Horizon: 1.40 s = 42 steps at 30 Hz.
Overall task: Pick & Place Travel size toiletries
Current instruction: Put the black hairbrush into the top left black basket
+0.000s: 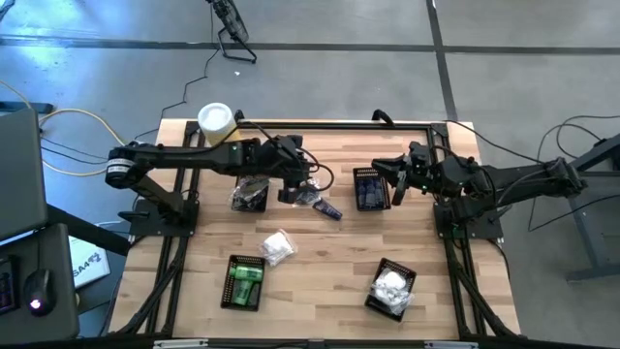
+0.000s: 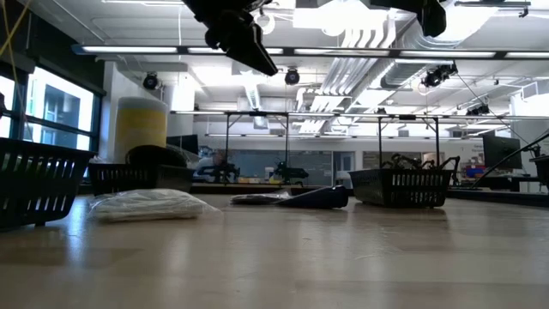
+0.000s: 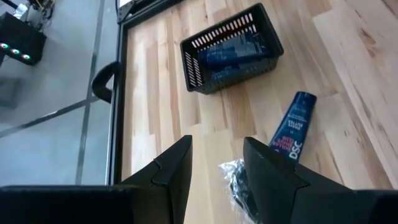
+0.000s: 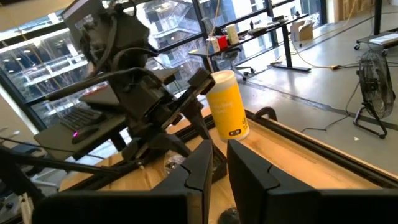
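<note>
Wooden table [image 1: 320, 291] fills the frame's centre, carrying four black baskets. Left gripper [image 1: 294, 194], upper centre, hangs with fingers apart and empty over a clear packet [image 3: 235, 180] with something black inside; a dark blue tube [image 1: 325, 207] lies just beside it. Right gripper [image 1: 396, 181], centre right, fingers nearly together, holds nothing beside the tube basket [image 1: 371, 188]. White packet [image 1: 277, 246] lies mid-table.
</note>
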Tool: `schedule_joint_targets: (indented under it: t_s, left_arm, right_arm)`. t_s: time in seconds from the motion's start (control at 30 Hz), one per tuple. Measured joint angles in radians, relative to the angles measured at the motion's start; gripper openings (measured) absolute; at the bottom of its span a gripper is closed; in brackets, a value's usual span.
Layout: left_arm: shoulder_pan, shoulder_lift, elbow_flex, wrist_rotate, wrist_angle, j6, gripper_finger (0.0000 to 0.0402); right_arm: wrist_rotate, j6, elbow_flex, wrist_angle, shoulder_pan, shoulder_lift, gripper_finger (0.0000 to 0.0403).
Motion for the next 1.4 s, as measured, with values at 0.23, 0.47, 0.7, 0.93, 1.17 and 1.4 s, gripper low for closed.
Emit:
schedule_joint_targets:
  t_s: [0.23,0.47,0.7,0.93,1.17,1.4]
  left_arm:
    - [0.000,0.000,0.000,-0.003,-0.013,0.054,0.0138]
    - [0.000,0.026,0.001,-0.008,-0.023,0.047,0.0138]
    - [0.000,0.109,0.000,-0.009,-0.041,0.047,0.0138]
    - [0.000,0.190,0.001,-0.010,-0.053,-0.003,0.0138]
    - [-0.001,0.254,0.000,-0.002,-0.094,-0.034,0.0138]
    - [-0.037,0.314,0.001,0.029,-0.071,-0.034,0.0138]
  right_arm:
    - [0.000,0.000,0.000,0.000,0.019,0.000,0.0042]
    - [0.000,0.000,0.000,-0.002,0.019,0.000,0.0042]
    - [-0.001,0.000,0.000,-0.005,0.019,0.000,0.0042]
    - [0.000,0.000,0.000,-0.017,0.019,0.000,0.0042]
    - [-0.001,0.000,0.000,-0.059,0.019,0.001,0.0042]
    - [0.000,0.000,0.000,-0.061,0.019,0.001,0.0042]
